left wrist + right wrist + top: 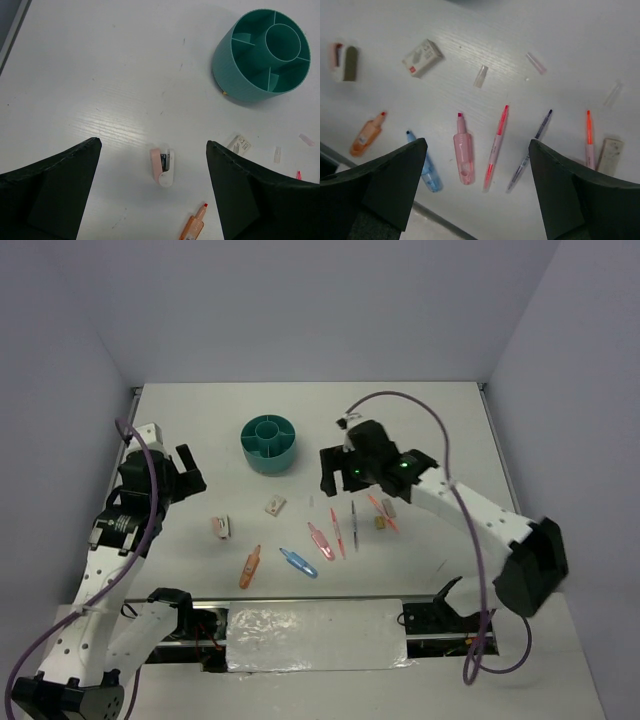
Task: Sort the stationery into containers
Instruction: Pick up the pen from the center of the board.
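Currently, both arms hover above the white table [440, 410] and neither holds anything.

1. Left gripper [152, 145]: jaws spread wide and released. A small pink-and-white item [163, 166] lies on the table under the gap. An orange marker [195, 227] lies nearer the arm bases.
2. Right gripper [477, 144]: jaws spread wide and released. Below the gap lie a pink marker [463, 155], a pink pen [496, 147] and a grey pen [530, 150], roughly parallel. A salmon pen [589, 137] lies further to the side, just beside a tan eraser [610, 156]. A blue marker [432, 180] is partly hidden by one finger.
3. Teal cup [268, 462]: stands upright at the far side of the table, between the two grippers and apart from every loose piece.
4. Boxed eraser [275, 506]: lies between the cup and the markers.
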You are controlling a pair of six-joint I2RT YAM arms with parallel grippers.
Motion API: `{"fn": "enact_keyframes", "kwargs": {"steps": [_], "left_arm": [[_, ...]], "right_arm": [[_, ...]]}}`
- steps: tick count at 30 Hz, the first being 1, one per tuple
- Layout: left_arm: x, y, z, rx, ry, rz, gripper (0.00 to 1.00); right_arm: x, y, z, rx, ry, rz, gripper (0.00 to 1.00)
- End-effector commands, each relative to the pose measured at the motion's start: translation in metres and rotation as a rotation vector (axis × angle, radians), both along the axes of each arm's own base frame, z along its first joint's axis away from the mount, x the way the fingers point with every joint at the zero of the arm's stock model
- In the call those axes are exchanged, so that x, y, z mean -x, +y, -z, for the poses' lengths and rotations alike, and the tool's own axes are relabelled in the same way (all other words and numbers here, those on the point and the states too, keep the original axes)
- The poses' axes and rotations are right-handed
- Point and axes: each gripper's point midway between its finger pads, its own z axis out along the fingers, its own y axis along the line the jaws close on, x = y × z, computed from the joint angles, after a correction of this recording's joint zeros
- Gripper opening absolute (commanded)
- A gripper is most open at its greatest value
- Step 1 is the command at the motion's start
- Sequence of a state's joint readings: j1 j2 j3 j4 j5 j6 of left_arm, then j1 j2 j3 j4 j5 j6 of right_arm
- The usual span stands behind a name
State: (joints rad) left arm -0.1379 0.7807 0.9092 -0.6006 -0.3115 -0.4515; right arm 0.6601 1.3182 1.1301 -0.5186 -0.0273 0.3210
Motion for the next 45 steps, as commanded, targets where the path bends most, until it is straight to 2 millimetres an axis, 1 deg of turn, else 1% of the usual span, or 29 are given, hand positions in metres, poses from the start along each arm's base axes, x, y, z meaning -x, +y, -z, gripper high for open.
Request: {"fn": "enact_keyframes", "kwargs": {"steps": [1, 2, 4, 5, 7, 8, 9, 10, 11, 13, 15, 17, 20, 22, 28, 31, 32, 34, 36, 37, 39, 41, 42, 44, 45], "left_arm": [[-0.004, -0.001, -0.008, 0.011, -0.032, 0.004, 0.99], [-0.004, -0.002, -0.007, 0.014, -0.030, 0.009, 0.99], [-0.006, -0.008, -0.005, 0.020, -0.021, 0.044, 0.99], [-0.007, -0.010, -0.005, 0.022, -0.021, 0.053, 0.99], [-0.008, -0.011, -0.002, 0.025, -0.011, 0.062, 0.99], [-0.008, -0.012, -0.002, 0.024, -0.008, 0.066, 0.99], [-0.008, -0.012, -0.001, 0.022, -0.004, 0.069, 0.99], [-0.008, -0.013, 0.000, 0.025, -0.003, 0.074, 0.99], [-0.009, -0.014, 0.000, 0.025, -0.002, 0.077, 0.99], [-0.009, -0.015, -0.001, 0.028, -0.005, 0.085, 0.99], [-0.010, -0.016, 0.001, 0.028, 0.003, 0.086, 0.99], [-0.009, -0.015, 0.002, 0.026, 0.007, 0.080, 0.99], [-0.008, -0.013, 0.003, 0.022, 0.010, 0.071, 0.99], [-0.008, -0.013, 0.003, 0.022, 0.008, 0.073, 0.99], [-0.009, -0.014, 0.003, 0.021, 0.012, 0.078, 0.99], [-0.008, -0.014, 0.003, 0.019, 0.010, 0.076, 0.99], [-0.008, -0.013, 0.003, 0.018, 0.010, 0.076, 0.99], [-0.008, -0.013, 0.002, 0.017, 0.007, 0.073, 0.99], [-0.007, -0.013, 0.003, 0.016, 0.009, 0.070, 0.99], [-0.007, -0.013, 0.003, 0.015, 0.009, 0.070, 0.99], [-0.008, -0.013, 0.003, 0.014, 0.011, 0.070, 0.99], [-0.009, -0.013, 0.002, 0.014, 0.009, 0.070, 0.99], [-0.010, -0.013, 0.002, 0.013, 0.013, 0.066, 0.99], [-0.012, -0.012, 0.002, 0.018, 0.019, 0.055, 0.99], [-0.014, -0.017, 0.000, 0.036, 0.017, 0.071, 0.99]], "right_arm": [[-0.011, 0.006, 0.022, 0.172, 0.003, 0.096, 0.89], [-0.016, 0.008, 0.040, 0.230, 0.021, 0.114, 0.83], [-0.016, 0.017, 0.053, 0.257, 0.037, 0.107, 0.76], [-0.018, 0.017, 0.067, 0.295, 0.051, 0.119, 0.68], [-0.016, 0.012, 0.080, 0.325, 0.079, 0.141, 0.67], [-0.014, 0.011, 0.086, 0.330, 0.092, 0.145, 0.62], [-0.007, 0.009, 0.096, 0.329, 0.110, 0.139, 0.60], [-0.004, 0.011, 0.097, 0.306, 0.117, 0.143, 0.59], [0.003, 0.010, 0.106, 0.303, 0.132, 0.132, 0.57], [0.011, 0.011, 0.110, 0.298, 0.144, 0.133, 0.54], [0.019, 0.009, 0.117, 0.306, 0.163, 0.137, 0.54], [0.029, 0.013, 0.123, 0.302, 0.168, 0.122, 0.54], [0.037, 0.012, 0.133, 0.317, 0.188, 0.129, 0.54], [0.040, 0.012, 0.141, 0.327, 0.203, 0.128, 0.53], [0.040, 0.010, 0.154, 0.349, 0.220, 0.135, 0.49], [0.042, 0.012, 0.163, 0.354, 0.237, 0.133, 0.45], [0.044, 0.012, 0.167, 0.356, 0.247, 0.128, 0.42], [0.044, 0.013, 0.172, 0.357, 0.257, 0.128, 0.39], [0.046, 0.010, 0.180, 0.379, 0.271, 0.134, 0.37], [0.047, 0.009, 0.181, 0.381, 0.274, 0.141, 0.33], [0.048, 0.009, 0.183, 0.375, 0.276, 0.141, 0.29], [0.048, 0.008, 0.181, 0.372, 0.274, 0.152, 0.28], [0.048, 0.008, 0.180, 0.371, 0.273, 0.154, 0.25], [0.047, 0.008, 0.178, 0.366, 0.267, 0.154, 0.09], [0.047, 0.008, 0.176, 0.360, 0.264, 0.155, 0.02]]}}
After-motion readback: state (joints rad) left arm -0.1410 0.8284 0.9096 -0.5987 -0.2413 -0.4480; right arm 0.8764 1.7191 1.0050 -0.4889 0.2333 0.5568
